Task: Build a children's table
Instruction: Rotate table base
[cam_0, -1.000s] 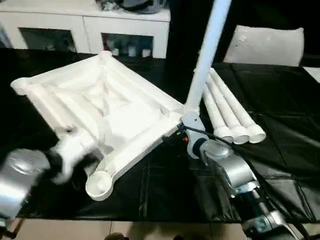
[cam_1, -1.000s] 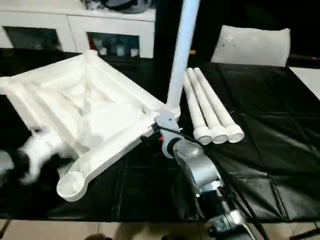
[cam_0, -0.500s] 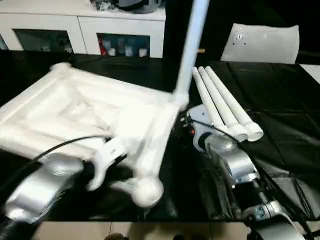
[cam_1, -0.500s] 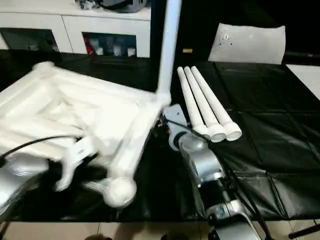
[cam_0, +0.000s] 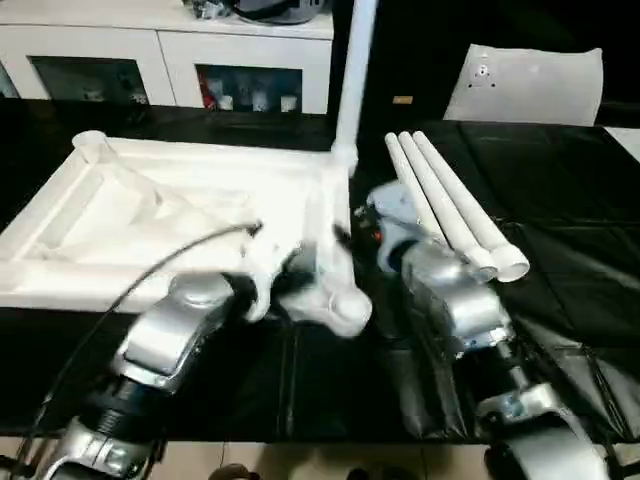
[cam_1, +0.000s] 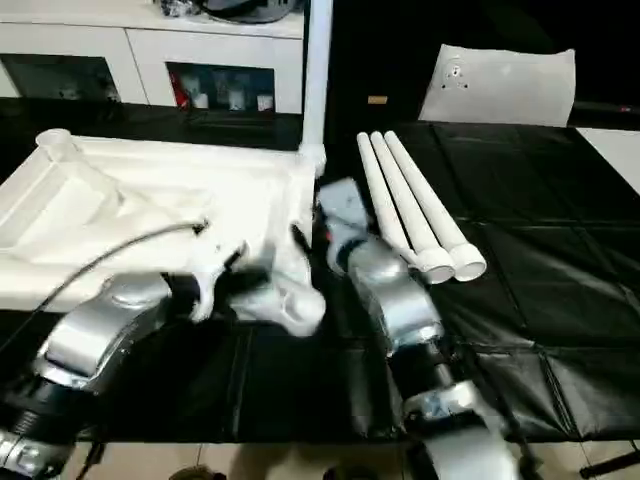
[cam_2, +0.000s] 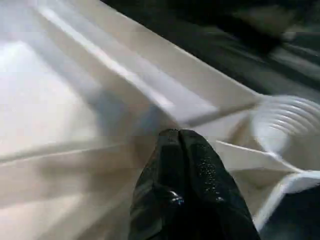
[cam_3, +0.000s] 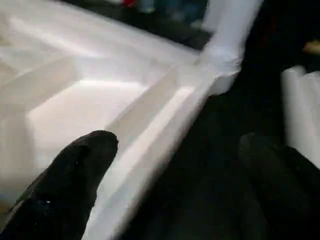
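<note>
The white table top (cam_0: 150, 215) lies upside down on the black cloth, ribs facing up. One white leg (cam_0: 352, 70) stands upright in its far right corner socket. Three loose legs (cam_0: 450, 210) lie side by side to the right. My left gripper (cam_2: 179, 135) is shut, its tips pressed against a rib beside the near right corner socket (cam_0: 340, 305). My right gripper (cam_3: 177, 145) is open and straddles the top's right edge rail (cam_3: 165, 130), one finger (cam_3: 85, 150) over the ribbed inside and the other over the cloth.
A white cabinet (cam_0: 170, 60) with dark glass compartments stands behind the work surface. A white cushion-like object (cam_0: 525, 85) sits at the back right. Black cloth (cam_0: 560, 300) covers the surface. A dark cable (cam_0: 150, 270) runs along my left forearm.
The table top has swung round and now lies squarer to me, its upright leg shifted left. My left arm has moved right to the near right corner socket. My right gripper stays at the right edge.
</note>
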